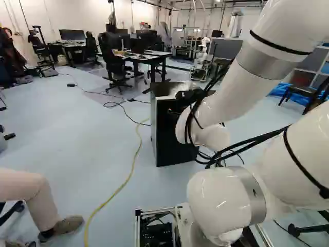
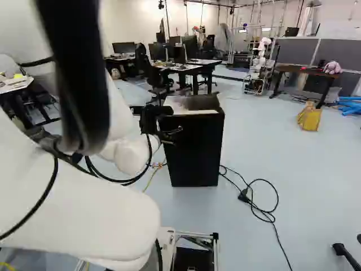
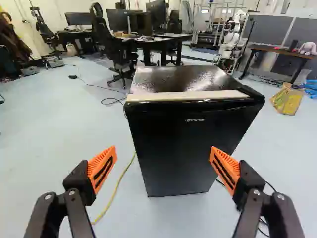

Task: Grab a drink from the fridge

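Ahead of the hand [image 3: 163, 154]: a small black fridge [image 3: 185, 153] on the floor [image 3: 59, 129], upright, its door shut.
Drink: not in sight; by the task it should be inside the fridge, so can or bottle, full or part-full, cannot be told.
Hand: open, fingers spread wide with orange pads [image 3: 102, 170] facing each other, nothing between them.
Door: stiff and flat, with a smooth face likely to slip under the pads; no jutting handle shows, so a side edge or the lip under the pale strip [image 3: 188, 95] looks the likeliest hold. The dark cap at the corner toward the yellow bag [image 3: 288, 99] may be a hinge; if so, pull at the opposite edge.
Fridge body: probably heavy beside any drink, yet a hard tug could shift or tip it.
Drink hold: round the middle, gently, as a thin can would dent.
Lettering: one short pale word [image 3: 195, 120] high on the door, left unread; no drink label shows.
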Controlling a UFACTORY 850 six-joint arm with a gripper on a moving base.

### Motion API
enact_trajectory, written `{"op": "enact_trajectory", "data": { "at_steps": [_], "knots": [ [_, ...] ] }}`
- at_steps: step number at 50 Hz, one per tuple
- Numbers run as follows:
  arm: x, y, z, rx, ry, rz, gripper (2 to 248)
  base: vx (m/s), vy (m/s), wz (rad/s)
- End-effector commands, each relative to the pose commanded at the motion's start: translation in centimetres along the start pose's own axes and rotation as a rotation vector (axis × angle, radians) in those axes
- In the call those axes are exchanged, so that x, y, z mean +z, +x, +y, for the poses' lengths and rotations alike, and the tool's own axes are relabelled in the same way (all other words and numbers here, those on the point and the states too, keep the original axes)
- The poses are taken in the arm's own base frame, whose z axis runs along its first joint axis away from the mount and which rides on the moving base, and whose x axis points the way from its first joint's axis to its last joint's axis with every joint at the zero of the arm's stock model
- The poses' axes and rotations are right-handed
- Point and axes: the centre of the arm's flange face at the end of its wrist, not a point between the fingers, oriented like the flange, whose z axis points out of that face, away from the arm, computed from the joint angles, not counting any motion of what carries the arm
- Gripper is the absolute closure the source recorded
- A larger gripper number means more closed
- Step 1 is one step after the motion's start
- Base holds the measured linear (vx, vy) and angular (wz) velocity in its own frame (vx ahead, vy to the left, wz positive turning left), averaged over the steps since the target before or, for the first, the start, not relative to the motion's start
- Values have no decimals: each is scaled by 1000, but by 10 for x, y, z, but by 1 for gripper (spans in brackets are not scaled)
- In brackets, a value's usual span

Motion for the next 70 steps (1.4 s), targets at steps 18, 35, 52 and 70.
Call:
{"op": "enact_trajectory", "data": {
  "at_steps": [18,35,52,70],
  "knots": [
    [0,0,0,0,0,0,3,0,0,0],
    [2,1,-3,-3,10,-1,3,0,0,0],
    [7,4,-12,-1,28,-4,3,0,0,0],
    [16,8,-27,11,47,-10,3,0,0,0]
  ]
}}
